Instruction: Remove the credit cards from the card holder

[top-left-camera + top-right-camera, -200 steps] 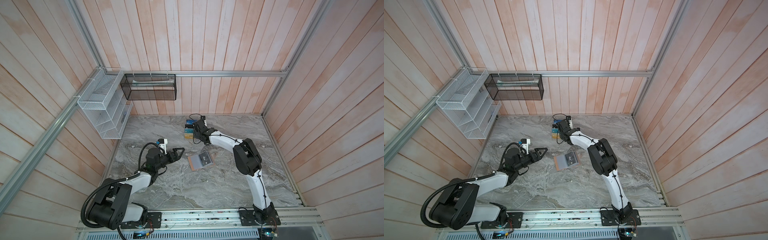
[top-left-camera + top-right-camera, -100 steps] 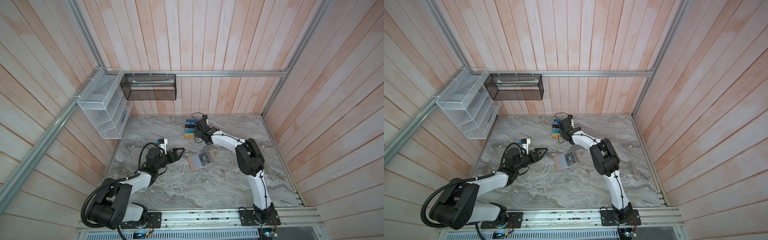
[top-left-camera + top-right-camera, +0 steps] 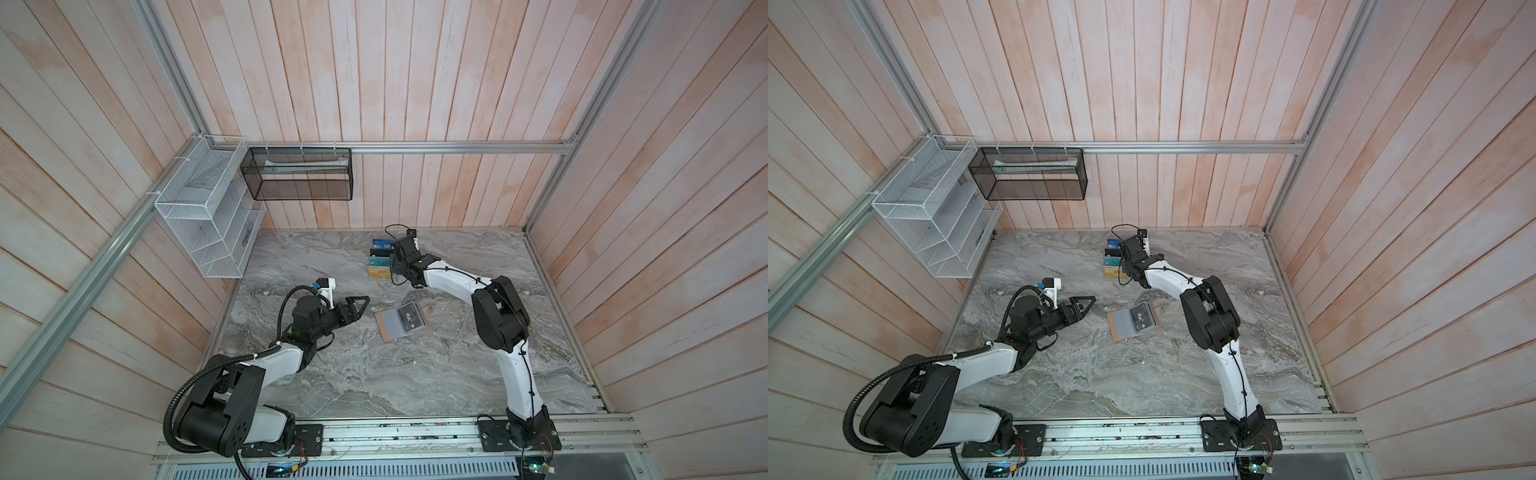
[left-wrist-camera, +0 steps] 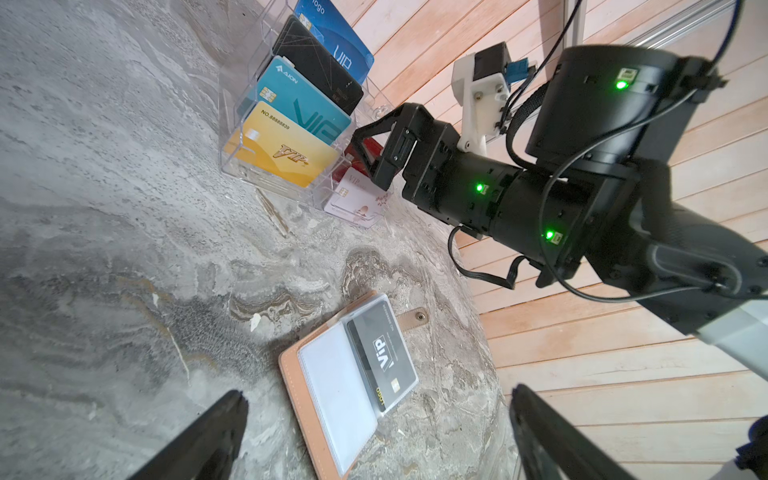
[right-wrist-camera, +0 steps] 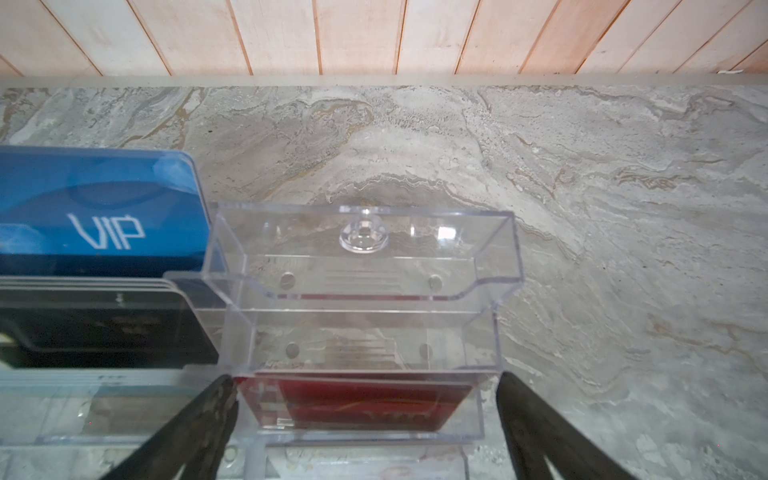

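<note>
The card holder (image 4: 324,384) lies open and flat near the middle of the grey, marble-veined tabletop (image 3: 374,386). Its cover is tan and leather-like with rounded corners, and a short strap tab (image 4: 411,318) ends in a round metal snap. Cloudy, clear plastic sleeve pages face up. The page beside the strap holds a glossy black VIP card (image 4: 382,359) with white lettering and a small gold chip.

The left pincer (image 3: 361,308) hovers near the holder, on its left in both top views and apart from it. Its black tapered fingers are spread wide and grip nothing.

The right pincer (image 5: 365,381) is at the back of the tabletop, at a clear acrylic stand (image 5: 498,270) made of two stepped, tiered columns side by side. Its dark fingers are set wide apart. One is at the seam between the columns and the other is outside the outer wall, so they straddle the tier that holds a dark red card (image 5: 361,405). I cannot tell whether they touch the acrylic. They clamp no card. The tier below the red one holds a white card (image 4: 353,199).

In the neighbouring column the cards lean back in steps: a blue VIP card (image 5: 99,216), a matte black card (image 4: 320,70) with fine line work, a teal card (image 4: 299,108) and a gold card (image 4: 282,153). All of them have rounded corners.

Pale pinkish wood planks (image 3: 374,83) form the walls. A white wire-mesh basket (image 3: 195,208) and a black mesh basket (image 3: 297,174) hang from an aluminium rail.
</note>
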